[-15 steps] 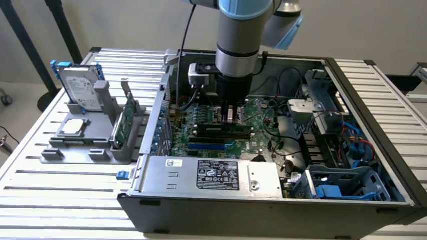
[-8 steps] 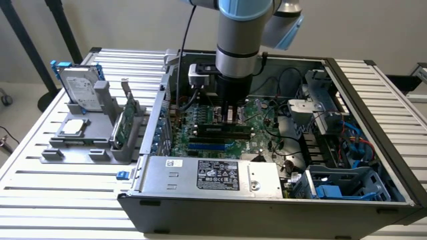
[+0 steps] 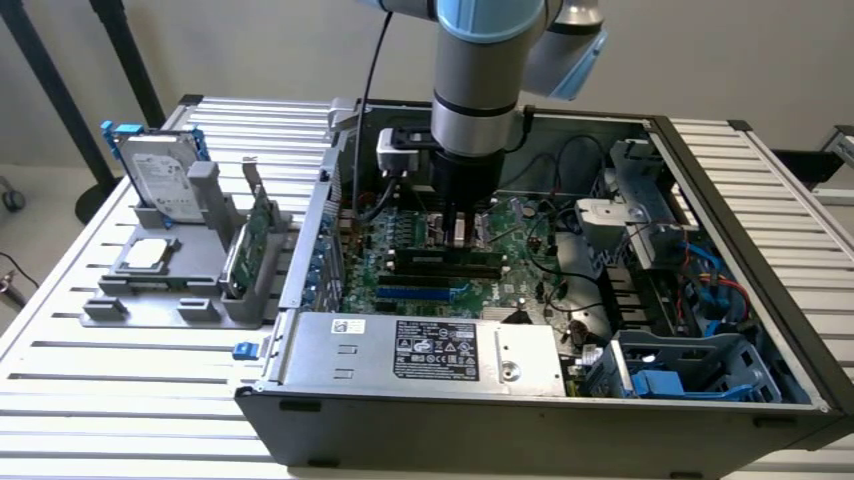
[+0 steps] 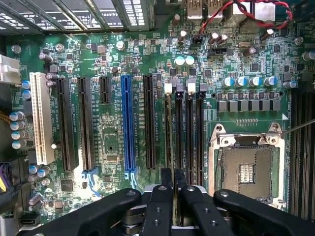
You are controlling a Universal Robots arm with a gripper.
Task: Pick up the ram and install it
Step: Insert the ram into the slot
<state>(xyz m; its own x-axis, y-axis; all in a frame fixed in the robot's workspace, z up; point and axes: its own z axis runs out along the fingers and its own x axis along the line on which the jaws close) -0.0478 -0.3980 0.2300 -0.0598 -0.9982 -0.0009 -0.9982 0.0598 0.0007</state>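
Note:
My gripper (image 3: 461,238) hangs straight down inside the open computer case (image 3: 694,400), low over the motherboard (image 4: 108,142). In the wrist view its black fingers (image 4: 160,206) stand almost together, leaving a thin gap, right above the row of black memory slots (image 4: 191,137) beside the empty CPU socket (image 4: 246,172). Just under the fingertips in the exterior view lies a long dark strip with a green edge, which looks like the ram (image 3: 441,258), level along the slots. Whether it is seated in a slot or held just above, I cannot tell.
A blue slot (image 4: 128,123) and a white slot (image 4: 40,118) lie beside the memory slots. On the exterior view's left, a grey holder (image 3: 174,300) carries a hard drive (image 3: 163,178), a chip (image 3: 147,255) and a green expansion card (image 3: 254,245). The power supply (image 3: 427,352) is at the case front; cables (image 3: 701,275) run at its right.

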